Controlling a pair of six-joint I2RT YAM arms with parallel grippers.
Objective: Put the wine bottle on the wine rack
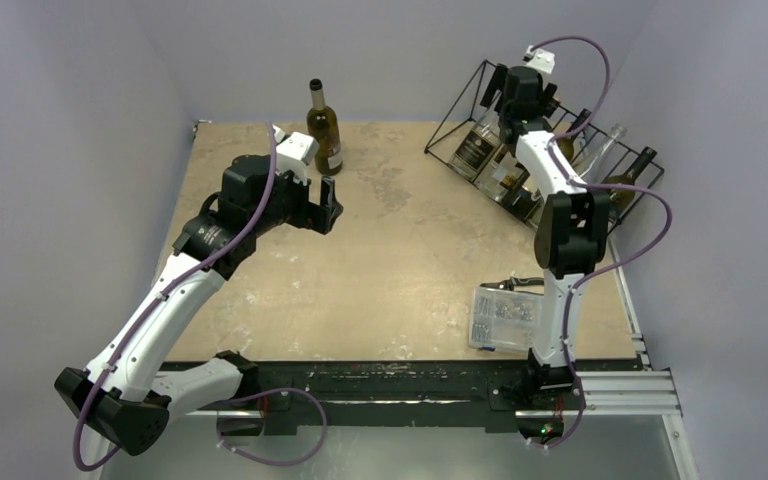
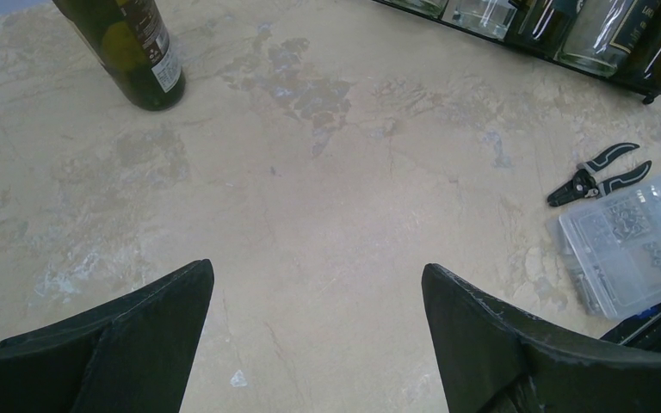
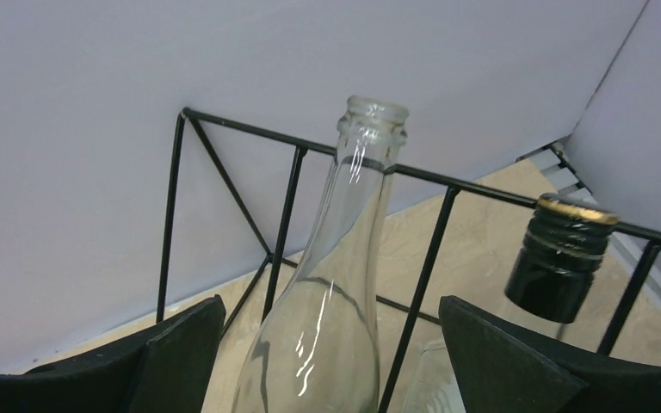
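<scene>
Top external: wine bottle (image 1: 324, 128), dark olive glass with a pale label, stands upright at the desk's far edge. Left gripper (image 2: 318, 275) gapes nearby, empty. Right gripper (image 3: 331, 305) is spread wide, straddling a clear bottle (image 3: 344, 249) in the wine rack (image 3: 283, 225), far-right corner.

Wide tabletop (image 1: 400, 260) room (wine rack (image 3: 250, 129) crowded)

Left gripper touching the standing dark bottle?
Apart. Left wrist view shows bare tabletop between the open left gripper and the standing bottle.
</scene>
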